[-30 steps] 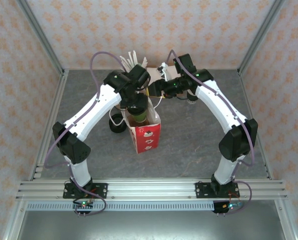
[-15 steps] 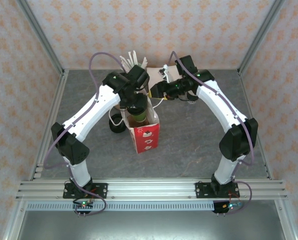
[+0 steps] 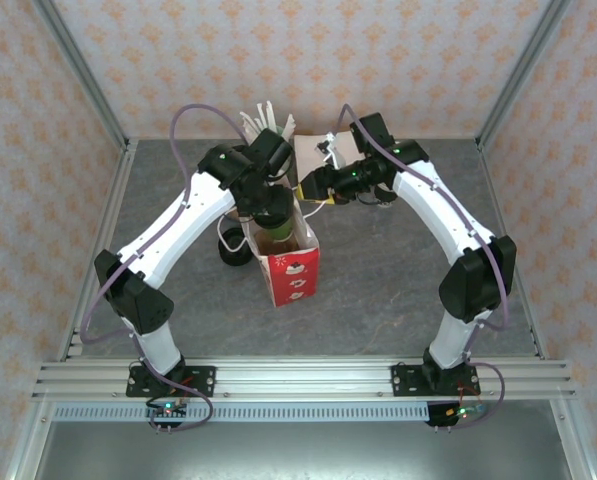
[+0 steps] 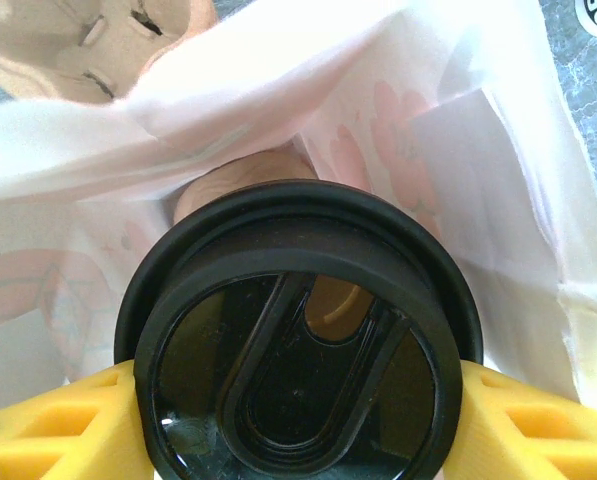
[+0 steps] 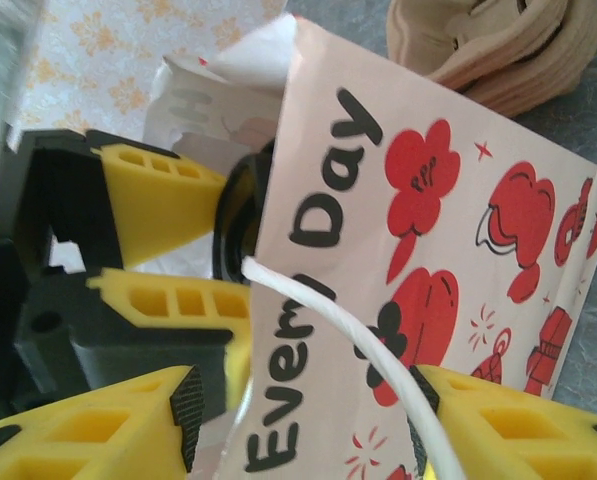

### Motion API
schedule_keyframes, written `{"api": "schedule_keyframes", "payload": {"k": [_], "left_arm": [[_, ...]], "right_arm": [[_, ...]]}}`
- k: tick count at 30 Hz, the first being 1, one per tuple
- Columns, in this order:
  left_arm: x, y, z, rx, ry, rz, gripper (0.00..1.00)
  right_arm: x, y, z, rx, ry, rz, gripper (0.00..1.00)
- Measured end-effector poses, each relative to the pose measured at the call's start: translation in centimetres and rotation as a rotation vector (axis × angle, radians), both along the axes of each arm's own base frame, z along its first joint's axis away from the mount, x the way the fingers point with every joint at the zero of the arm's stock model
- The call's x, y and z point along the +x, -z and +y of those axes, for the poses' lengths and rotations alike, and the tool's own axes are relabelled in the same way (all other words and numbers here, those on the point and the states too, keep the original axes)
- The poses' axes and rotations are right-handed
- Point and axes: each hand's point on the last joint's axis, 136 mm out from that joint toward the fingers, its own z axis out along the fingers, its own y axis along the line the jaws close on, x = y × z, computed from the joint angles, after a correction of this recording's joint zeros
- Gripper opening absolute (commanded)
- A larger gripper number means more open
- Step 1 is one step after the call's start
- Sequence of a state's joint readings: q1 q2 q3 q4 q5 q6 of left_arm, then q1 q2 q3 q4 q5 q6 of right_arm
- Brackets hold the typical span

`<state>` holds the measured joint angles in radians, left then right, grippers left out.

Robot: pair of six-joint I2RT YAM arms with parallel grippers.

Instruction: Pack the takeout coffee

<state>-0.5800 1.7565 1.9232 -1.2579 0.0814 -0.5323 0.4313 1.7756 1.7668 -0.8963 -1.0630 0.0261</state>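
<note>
- Left gripper point(image 4: 298, 415): jaws partly open and clamped on the coffee cup point(image 3: 278, 233), with one yellow finger at each side of its black lid point(image 4: 298, 330).
- Coffee cup: upright in the mouth of the paper bag point(image 3: 294, 270) (red-and-white print). The bag stands near the middle of the table point(image 3: 408, 290), slightly toward the left edge.
- Right gripper point(image 5: 303, 425): jaws parted wider than the paper, with the bag's wall and white cord handle point(image 5: 348, 335) between them.

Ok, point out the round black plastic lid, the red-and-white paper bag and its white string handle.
Round black plastic lid point(image 4: 298, 370): left wrist view, top centre.
Red-and-white paper bag point(image 5: 448, 300): right wrist view, printed outer wall.
White string handle point(image 5: 348, 328): right wrist view, midway along the cord.
</note>
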Motion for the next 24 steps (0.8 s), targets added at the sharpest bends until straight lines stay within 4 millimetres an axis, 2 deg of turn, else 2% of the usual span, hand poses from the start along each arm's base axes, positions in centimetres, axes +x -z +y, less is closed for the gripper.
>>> {"api": "schedule_keyframes", "payload": {"k": [5,16,21,24], "left_arm": [[0.0,0.0,0.0,-0.008,-0.017,0.002,0.56],[0.7,0.7,-0.1,0.001,-0.025,0.016,0.56],[0.7,0.6,-0.1,0.001,-0.026,0.016,0.56],[0.7,0.6,-0.1,0.001,-0.026,0.016,0.56]], "right_arm": [[-0.9,1.0,0.0,-0.022,-0.027,0.019,0.6],[-1.8,1.3,0.1,-0.036,-0.047,0.039,0.62],[-2.2,1.5,0.2,-0.043,-0.055,0.049,0.57],[-2.1,1.6,0.2,-0.053,-0.05,0.05,0.47]]}}
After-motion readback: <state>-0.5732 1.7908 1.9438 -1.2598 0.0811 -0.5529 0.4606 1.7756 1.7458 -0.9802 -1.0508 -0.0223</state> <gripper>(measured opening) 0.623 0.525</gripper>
